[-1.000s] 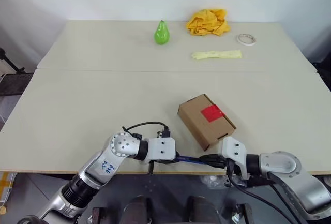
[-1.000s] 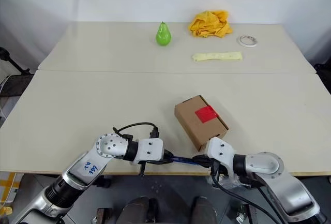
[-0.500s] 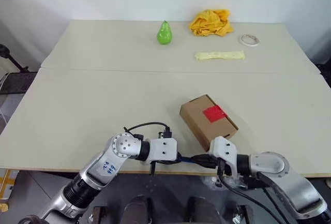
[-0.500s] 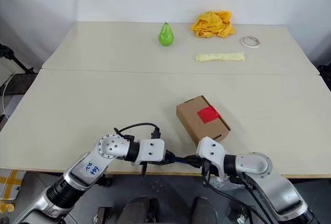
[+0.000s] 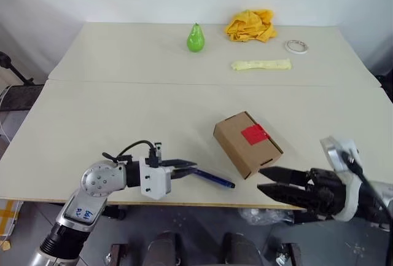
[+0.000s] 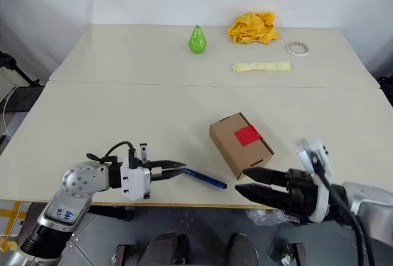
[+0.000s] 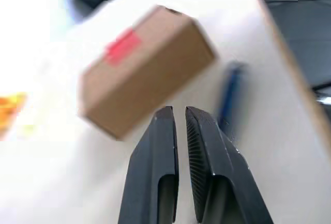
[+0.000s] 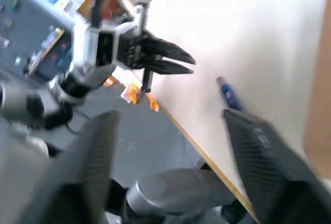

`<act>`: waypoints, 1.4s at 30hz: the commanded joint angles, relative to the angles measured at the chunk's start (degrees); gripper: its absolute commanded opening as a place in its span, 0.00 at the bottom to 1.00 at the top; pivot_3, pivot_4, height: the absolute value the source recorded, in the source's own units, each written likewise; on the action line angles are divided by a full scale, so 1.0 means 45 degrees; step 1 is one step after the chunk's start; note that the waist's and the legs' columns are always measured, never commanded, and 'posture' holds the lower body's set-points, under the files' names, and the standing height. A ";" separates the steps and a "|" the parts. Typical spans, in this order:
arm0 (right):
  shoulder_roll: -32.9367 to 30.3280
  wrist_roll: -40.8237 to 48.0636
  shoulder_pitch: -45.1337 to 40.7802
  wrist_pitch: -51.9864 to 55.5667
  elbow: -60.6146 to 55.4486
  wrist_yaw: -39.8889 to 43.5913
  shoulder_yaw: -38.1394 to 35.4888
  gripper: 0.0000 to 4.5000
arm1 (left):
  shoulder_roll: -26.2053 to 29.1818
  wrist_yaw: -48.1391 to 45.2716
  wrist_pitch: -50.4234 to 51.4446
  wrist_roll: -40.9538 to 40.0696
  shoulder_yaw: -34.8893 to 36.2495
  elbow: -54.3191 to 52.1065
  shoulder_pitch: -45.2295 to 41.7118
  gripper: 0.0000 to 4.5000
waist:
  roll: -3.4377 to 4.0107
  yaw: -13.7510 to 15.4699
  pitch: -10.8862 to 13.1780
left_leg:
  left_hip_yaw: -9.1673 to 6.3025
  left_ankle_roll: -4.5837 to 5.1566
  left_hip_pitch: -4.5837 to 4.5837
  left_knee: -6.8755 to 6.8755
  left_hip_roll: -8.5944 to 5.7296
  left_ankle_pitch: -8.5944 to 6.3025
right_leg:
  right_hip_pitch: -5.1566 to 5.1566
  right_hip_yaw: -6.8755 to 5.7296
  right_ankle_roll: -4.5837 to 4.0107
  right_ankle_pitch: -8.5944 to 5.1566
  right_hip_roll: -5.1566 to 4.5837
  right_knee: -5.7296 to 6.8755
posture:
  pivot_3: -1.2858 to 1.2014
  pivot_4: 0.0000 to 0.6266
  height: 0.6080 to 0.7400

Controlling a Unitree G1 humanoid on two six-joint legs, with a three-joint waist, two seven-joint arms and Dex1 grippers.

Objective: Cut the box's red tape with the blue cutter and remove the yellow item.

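Observation:
The brown box (image 5: 247,143) stands on the table near its front edge, with the red tape (image 5: 253,134) on its top face. The blue cutter (image 5: 214,179) lies flat on the table just left of the box, close to the edge. My left gripper (image 5: 189,166) points at the cutter's near end; its fingers (image 7: 160,146) are slightly open and hold nothing, with the cutter (image 7: 227,97) beside them. My right gripper (image 5: 263,179) hovers in front of the box, open and empty. The yellow item is in view.
At the back of the table are a green pear (image 5: 195,37), a yellow-orange cloth heap (image 5: 249,25), a roll of tape (image 5: 295,46) and a pale yellow strip (image 5: 260,64). The table's front edge (image 5: 184,203) runs just below the cutter.
Both grippers held the cutter between them at the table's front edge. Now it lies on the table; the right gripper has opened, risen and drawn back right, and the left has pulled away left.

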 commanded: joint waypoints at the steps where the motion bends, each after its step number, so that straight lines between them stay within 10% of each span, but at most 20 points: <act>1: -0.0191 0.1639 -0.1376 -0.0387 0.0637 -0.1632 0.0892 0.99 | -0.0211 0.0519 -0.0310 0.0135 0.0271 -0.0242 -0.0825 0.10 | -0.0012 -0.0010 0.0007 | 0.0000 -0.0008 -0.0002 0.0000 0.0002 0.0003 | -0.0003 -0.0002 0.0002 0.0001 0.0006 -0.0002 | 0.52 0.24 1.00; 10: 0.0031 0.0218 -0.2344 0.0583 0.0306 -0.0769 0.1269 1.00 | 0.0239 -0.1040 0.2039 -0.1209 -0.0699 0.0094 -0.0217 0.14 | -0.0009 -0.0035 0.0005 | 0.0012 -0.0072 -0.0163 0.0016 -0.0067 0.0031 | -0.0128 -0.0028 0.0069 0.0036 0.0027 0.0000 | 0.52 0.24 1.00; 24: 0.2139 -0.9497 0.1544 -0.2866 -0.1820 0.5299 -0.0839 1.00 | -0.1133 -0.3051 0.3924 -0.0824 -0.2978 0.3566 -0.2734 0.99 | -0.0015 0.0291 0.0007 | 0.0035 -0.0033 -0.0249 0.0189 -0.0064 0.0014 | -0.0186 0.0010 0.0106 0.0057 0.0024 0.0070 | 0.52 0.24 1.00; 38: 0.3367 -1.2177 0.3420 -0.4690 -0.1887 0.6979 -0.1879 1.00 | -0.1644 -0.5372 0.4848 -0.0349 -0.3472 0.7111 -0.5154 0.99 | -0.0020 0.0222 0.0004 | 0.0035 -0.0030 -0.0230 0.0200 -0.0066 0.0020 | -0.0182 0.0014 0.0105 0.0058 0.0022 0.0107 | 0.52 0.24 1.00; 42: 0.3551 -1.2634 0.3262 -0.5058 -0.1702 0.7121 -0.1737 1.00 | -0.1701 -0.5139 0.4603 0.0145 -0.3618 0.7642 -0.5174 0.81 | -0.0022 0.0179 0.0002 | 0.0035 -0.0031 -0.0224 0.0201 -0.0066 0.0020 | -0.0178 0.0013 0.0106 0.0058 0.0022 0.0108 | 0.52 0.24 1.00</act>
